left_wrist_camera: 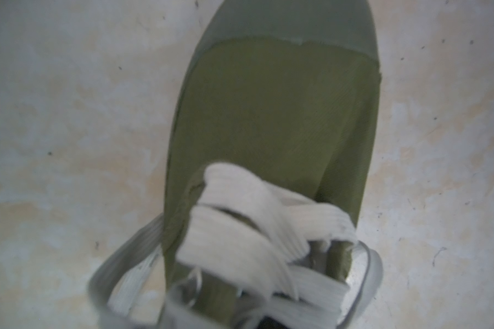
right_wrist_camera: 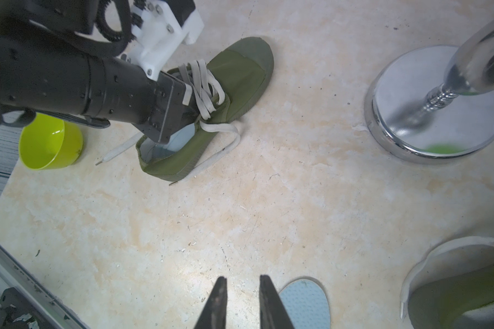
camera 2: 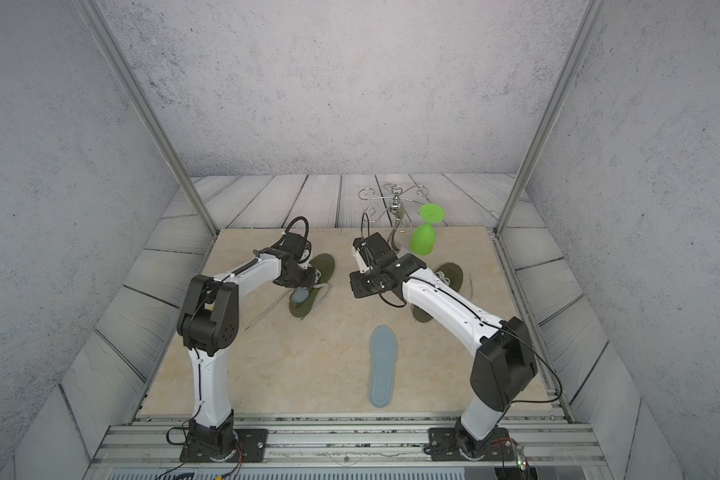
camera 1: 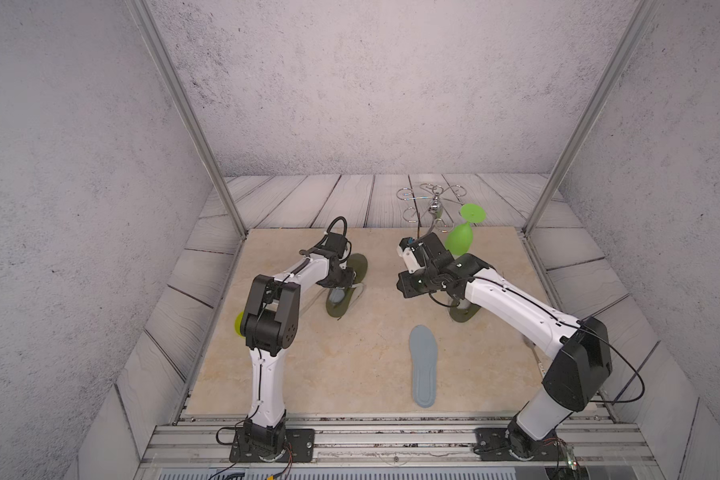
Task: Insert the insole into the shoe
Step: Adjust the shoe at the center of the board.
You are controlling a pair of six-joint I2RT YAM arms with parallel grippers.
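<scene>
An olive green shoe (camera 1: 357, 266) (camera 2: 324, 266) (left_wrist_camera: 268, 114) (right_wrist_camera: 240, 77) with white laces lies at the back left of the mat. A blue-grey insole (camera 1: 336, 296) (right_wrist_camera: 180, 139) shows in its heel opening. My left gripper (right_wrist_camera: 191, 109) is pushed down into that opening under the laces, fingers hidden. A second, loose blue-grey insole (camera 1: 422, 365) (camera 2: 382, 365) (right_wrist_camera: 305, 302) lies flat near the front. My right gripper (right_wrist_camera: 243, 280) hovers over bare mat beside that insole's tip, jaws slightly apart and empty. Another green shoe (camera 1: 462, 315) (camera 2: 449, 274) (right_wrist_camera: 454, 293) lies partly under the right arm.
A chrome glass rack (camera 1: 431, 203) (camera 2: 395, 203) stands at the back right on its round base (right_wrist_camera: 428, 105), with a green plastic wine glass (camera 1: 460, 239) (camera 2: 425, 239) hanging from it. A lime green bowl (camera 1: 238, 324) (right_wrist_camera: 50, 142) sits behind the left arm's elbow.
</scene>
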